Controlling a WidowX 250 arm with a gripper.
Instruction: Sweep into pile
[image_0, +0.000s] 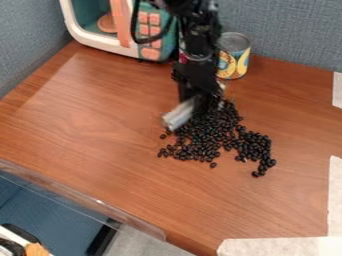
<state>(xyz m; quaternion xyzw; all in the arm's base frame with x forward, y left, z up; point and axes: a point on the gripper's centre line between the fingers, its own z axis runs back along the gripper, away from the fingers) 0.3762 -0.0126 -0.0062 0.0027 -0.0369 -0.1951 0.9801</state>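
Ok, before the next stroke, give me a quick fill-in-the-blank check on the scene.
The colour of the beans is ____.
Between left and right in the picture, the silvery piece is at the ____ side of the bean heap.
Of the can and the toy oven, the one nearer the beans is the ____.

Missing words: black; left; can

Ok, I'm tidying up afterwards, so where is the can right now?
In the camera view, the can stands near the back of the table, right of centre, just right of the robot arm and beyond the black beans.
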